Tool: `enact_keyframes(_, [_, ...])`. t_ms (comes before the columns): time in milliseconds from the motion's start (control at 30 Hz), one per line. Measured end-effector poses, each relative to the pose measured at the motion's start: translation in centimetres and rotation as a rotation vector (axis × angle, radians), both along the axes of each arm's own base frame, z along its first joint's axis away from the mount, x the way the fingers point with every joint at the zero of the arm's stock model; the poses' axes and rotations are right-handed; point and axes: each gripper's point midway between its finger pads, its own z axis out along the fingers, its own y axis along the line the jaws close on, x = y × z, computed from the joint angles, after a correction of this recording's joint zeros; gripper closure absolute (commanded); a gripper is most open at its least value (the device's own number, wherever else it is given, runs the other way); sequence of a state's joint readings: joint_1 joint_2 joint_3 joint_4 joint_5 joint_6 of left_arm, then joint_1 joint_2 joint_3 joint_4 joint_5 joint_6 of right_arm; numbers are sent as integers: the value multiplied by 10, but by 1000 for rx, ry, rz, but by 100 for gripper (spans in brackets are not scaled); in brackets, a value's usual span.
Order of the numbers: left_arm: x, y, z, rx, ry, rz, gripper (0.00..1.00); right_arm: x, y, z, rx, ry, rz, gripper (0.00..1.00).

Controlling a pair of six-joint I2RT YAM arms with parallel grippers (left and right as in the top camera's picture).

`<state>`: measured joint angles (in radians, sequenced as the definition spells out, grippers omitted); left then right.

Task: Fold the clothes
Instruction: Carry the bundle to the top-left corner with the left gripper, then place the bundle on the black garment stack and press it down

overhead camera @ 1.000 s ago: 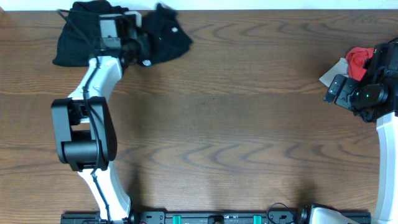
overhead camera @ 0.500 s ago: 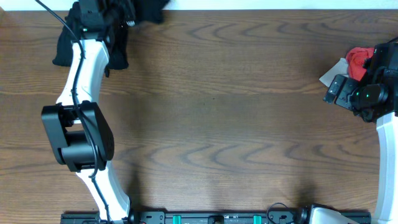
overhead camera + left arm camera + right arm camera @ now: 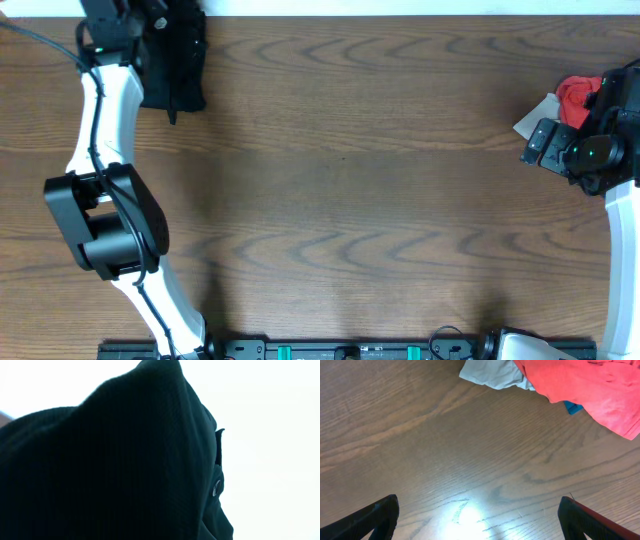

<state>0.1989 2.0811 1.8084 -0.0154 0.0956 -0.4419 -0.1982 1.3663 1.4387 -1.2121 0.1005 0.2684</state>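
A black garment hangs bunched at the table's far left corner, caught up at my left gripper. In the left wrist view the black knit cloth fills much of the frame and hides the jaws; a small button shows on its edge. My right gripper is open and empty over bare wood. It hovers just in front of a red garment lying on a pale grey one. In the overhead view the right gripper sits beside that red garment.
A bit of blue cloth peeks from under the red garment. The pile lies at the table's right edge. The wooden table stretches between the two arms. A black rail runs along the front edge.
My left arm has swung left along the back edge, lifting the black garment up toward the corner. The right arm has not moved.
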Motion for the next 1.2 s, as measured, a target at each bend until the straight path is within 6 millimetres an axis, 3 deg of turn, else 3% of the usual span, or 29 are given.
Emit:
enact_keyframes(133, [-3,20,-34,-72,72,67,94,0,0,0,0,2,0,1])
enact_keyframes(300, [-23,32,-123,-158,314,126,93,0,0,0,0,2,0,1])
enact_keyframes(400, [-42,33,-152,-205,428,146,93,0,0,0,0,-1,0,1])
enact_keyframes(500, [-54,30,-159,-245,489,141,92,2,0,1,-2,-7,1,1])
enact_keyframes(567, [-61,26,-163,-264,528,130,86,3,-1,1,-3,-13,2,1])
enact_keyframes(600, [-65,23,-165,-275,548,127,79,3,-1,1,-3,-13,2,1])
enact_keyframes(700, [-76,17,-173,-300,606,117,39,3,-1,1,-4,-13,2,1])
enact_keyframes(900, [-80,12,-175,-296,628,83,6,3,-1,1,-4,-13,2,1])
enact_keyframes(967, [-76,13,-173,-273,616,65,0,2,0,1,-3,-10,2,1])
enact_keyframes(1100, [-76,18,-167,-227,607,65,2,0,0,0,-1,1,2,1])
enact_keyframes(1200, [-77,23,-151,-185,585,77,2,-1,0,0,-1,5,3,1])
